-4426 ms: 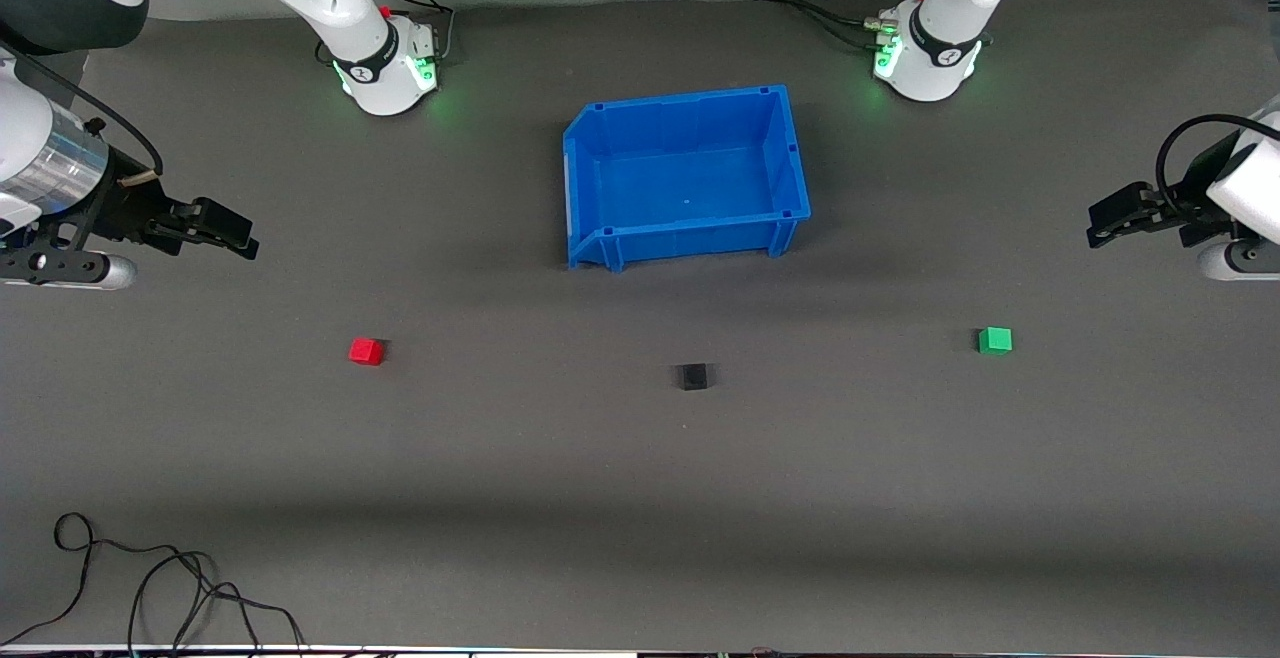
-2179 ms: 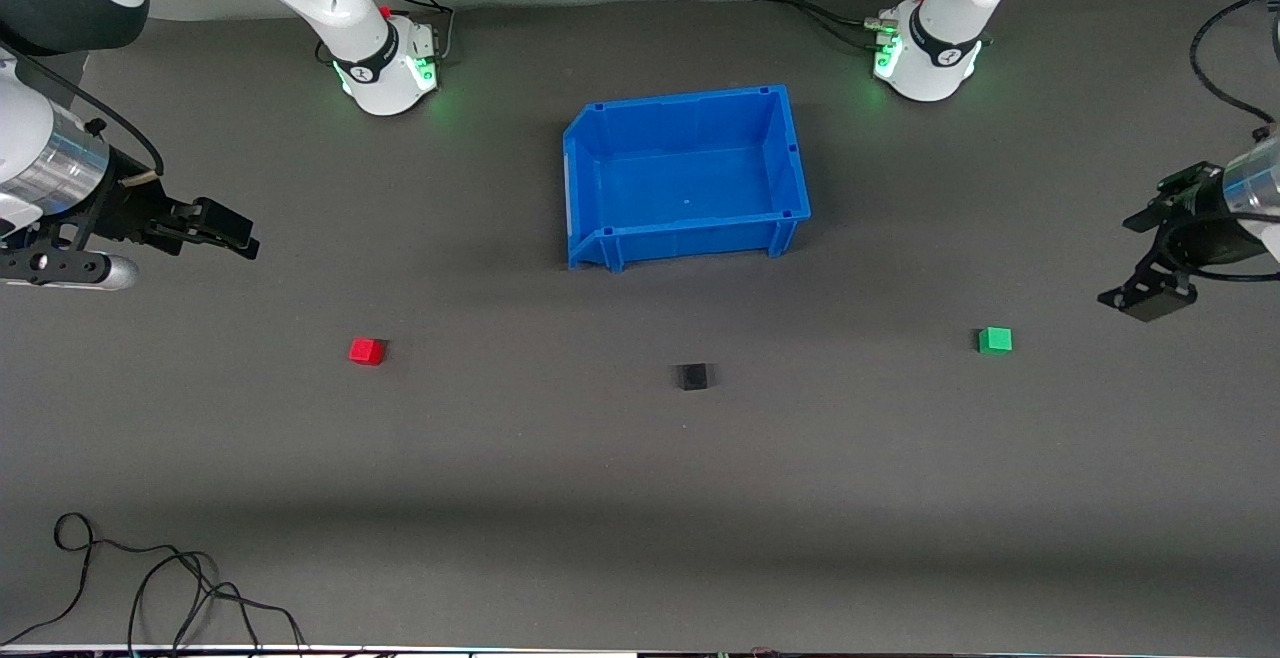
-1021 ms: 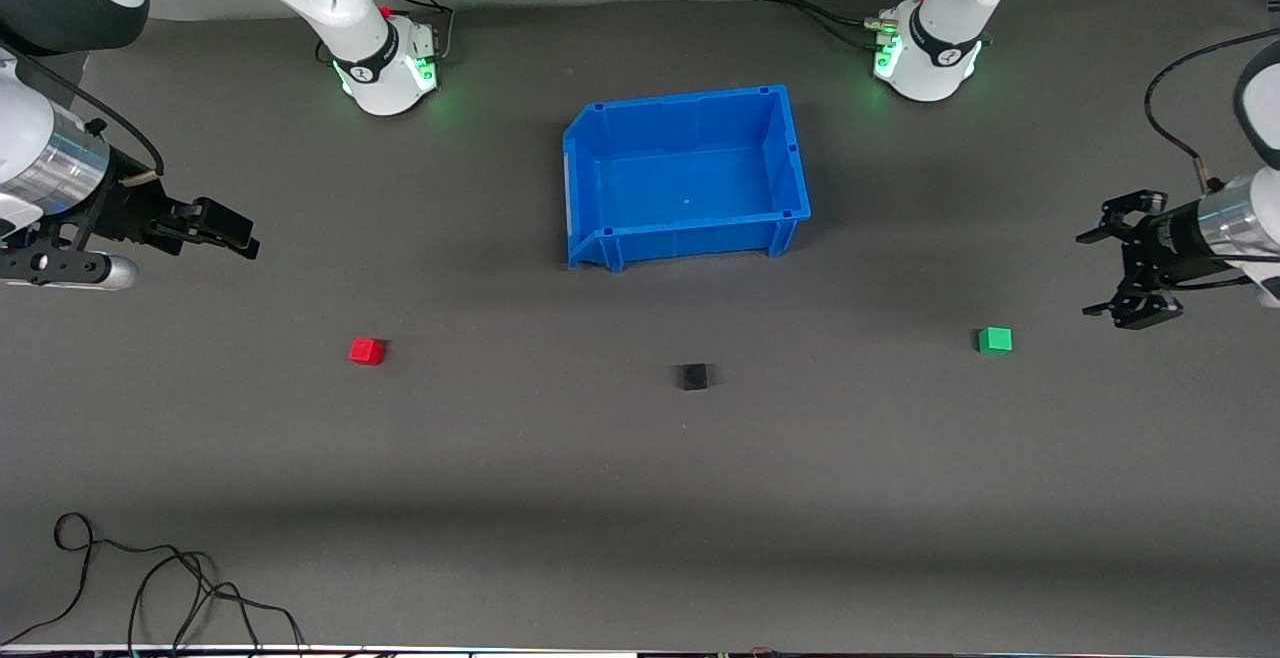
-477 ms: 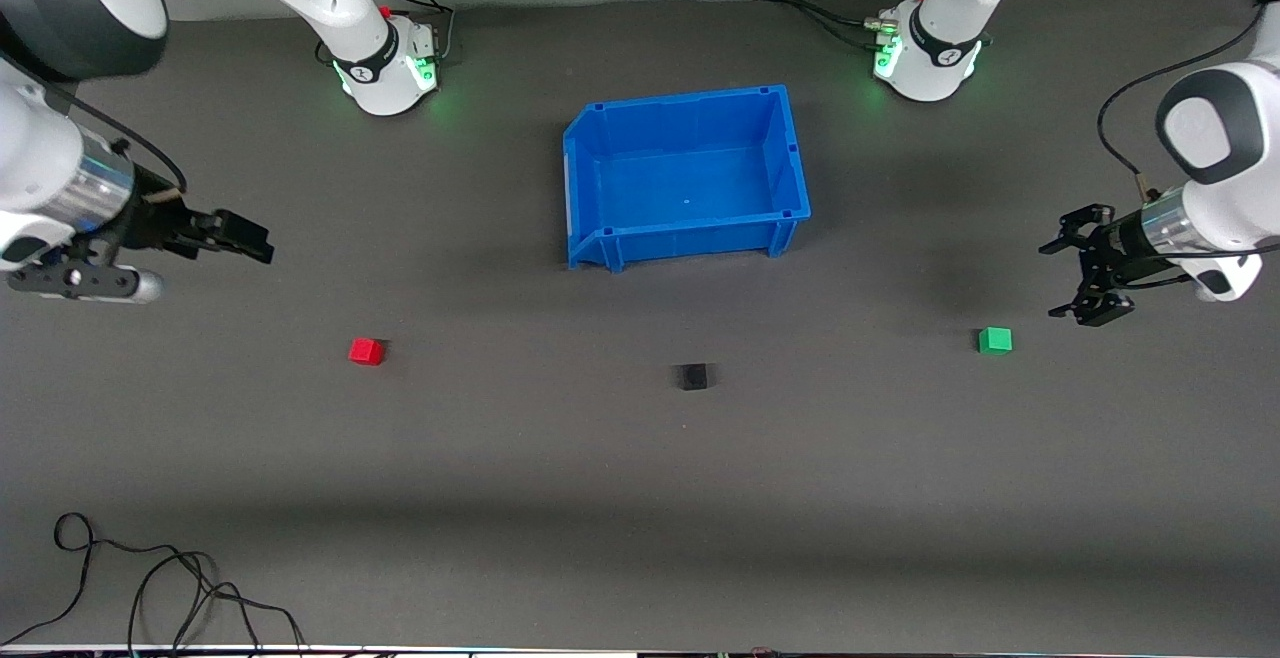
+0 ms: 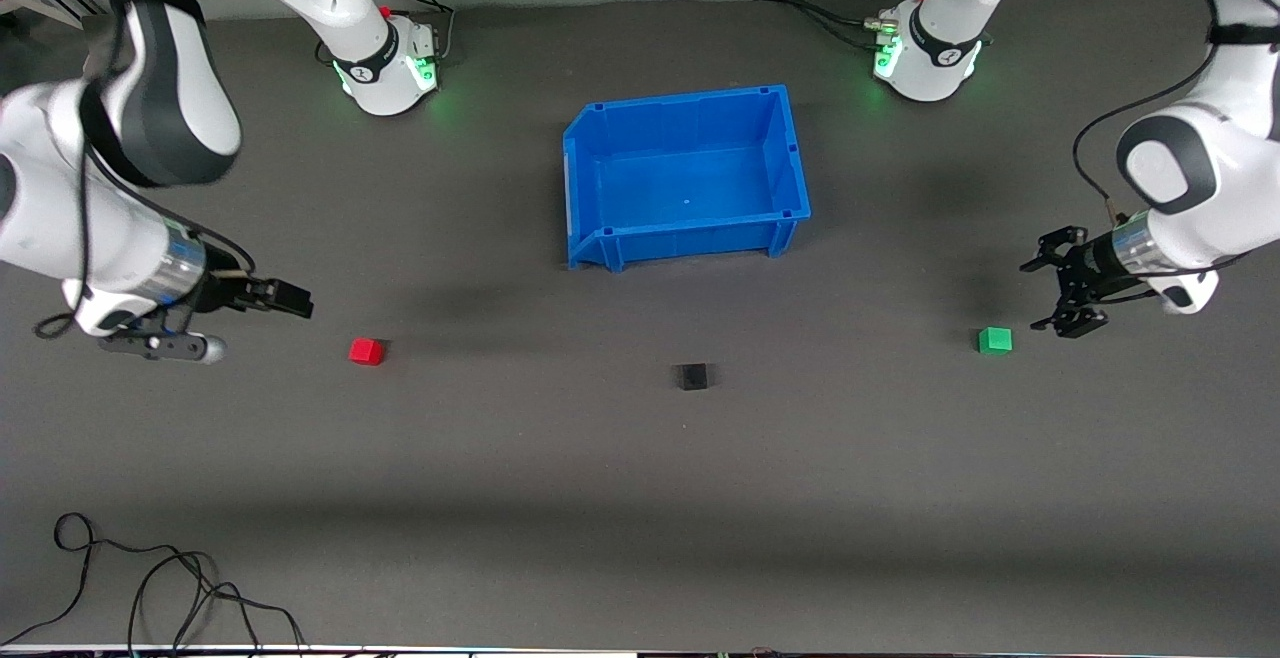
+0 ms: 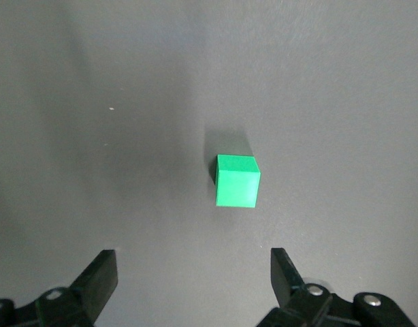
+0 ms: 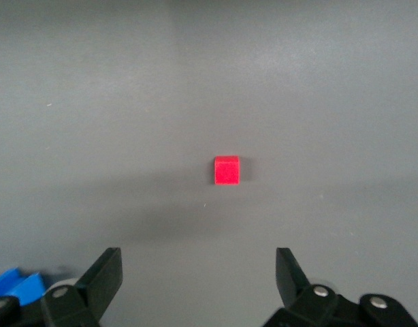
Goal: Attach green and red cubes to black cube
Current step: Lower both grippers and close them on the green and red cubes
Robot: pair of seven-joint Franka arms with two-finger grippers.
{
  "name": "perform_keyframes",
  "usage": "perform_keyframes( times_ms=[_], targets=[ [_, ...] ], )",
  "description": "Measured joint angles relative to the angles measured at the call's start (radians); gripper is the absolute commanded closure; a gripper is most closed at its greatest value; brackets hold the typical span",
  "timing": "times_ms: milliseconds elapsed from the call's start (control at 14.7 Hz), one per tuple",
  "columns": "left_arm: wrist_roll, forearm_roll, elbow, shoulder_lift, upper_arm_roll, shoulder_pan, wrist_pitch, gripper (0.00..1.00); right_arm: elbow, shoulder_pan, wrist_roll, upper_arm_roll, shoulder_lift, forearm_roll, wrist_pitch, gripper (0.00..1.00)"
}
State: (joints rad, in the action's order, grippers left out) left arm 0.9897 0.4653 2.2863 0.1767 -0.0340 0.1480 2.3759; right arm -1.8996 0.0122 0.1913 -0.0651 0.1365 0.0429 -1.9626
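On the grey mat lie three tiny cubes in a loose row. The red cube [image 5: 366, 351] [image 7: 227, 170] is toward the right arm's end, the black cube [image 5: 690, 376] in the middle, the green cube [image 5: 995, 340] [image 6: 237, 180] toward the left arm's end. My left gripper [image 5: 1048, 290] [image 6: 194, 262] hovers open just beside the green cube, which lies ahead of its spread fingers, untouched. My right gripper [image 5: 298, 304] [image 7: 199, 262] is open and empty, a short way from the red cube on the side away from the black one.
An empty blue bin [image 5: 790, 153] stands between the two arm bases, farther from the front camera than the black cube. Loose black cables [image 5: 150, 583] lie at the table's near edge toward the right arm's end.
Both arms have swung in over the mat: the left gripper closed in on the green cube, the right gripper on the red cube. The cubes have not moved.
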Motion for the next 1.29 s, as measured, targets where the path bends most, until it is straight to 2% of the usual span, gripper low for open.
perform_keyframes(
  times_ms=[340, 749, 1089, 1294],
  targets=[
    [-0.17, 0.155, 0.016, 0.102, 0.001, 0.0, 0.115, 0.0, -0.157, -0.001, 0.0, 0.0, 0.073, -0.002, -0.244, 0.0],
    [-0.236, 0.216, 0.013, 0.153, 0.009, -0.001, 0.186, 0.0, -0.232, -0.001, 0.0, 0.007, 0.211, -0.003, -0.502, 0.0],
    [-0.249, 0.239, -0.01, 0.195, 0.012, -0.001, 0.216, 0.0, -0.236, -0.001, 0.0, 0.022, 0.305, -0.005, -0.619, 0.01],
    [-0.25, 0.253, -0.021, 0.205, 0.016, -0.002, 0.221, 0.0, -0.235, -0.001, 0.0, 0.022, 0.324, -0.005, -0.633, 0.21]
  ],
)
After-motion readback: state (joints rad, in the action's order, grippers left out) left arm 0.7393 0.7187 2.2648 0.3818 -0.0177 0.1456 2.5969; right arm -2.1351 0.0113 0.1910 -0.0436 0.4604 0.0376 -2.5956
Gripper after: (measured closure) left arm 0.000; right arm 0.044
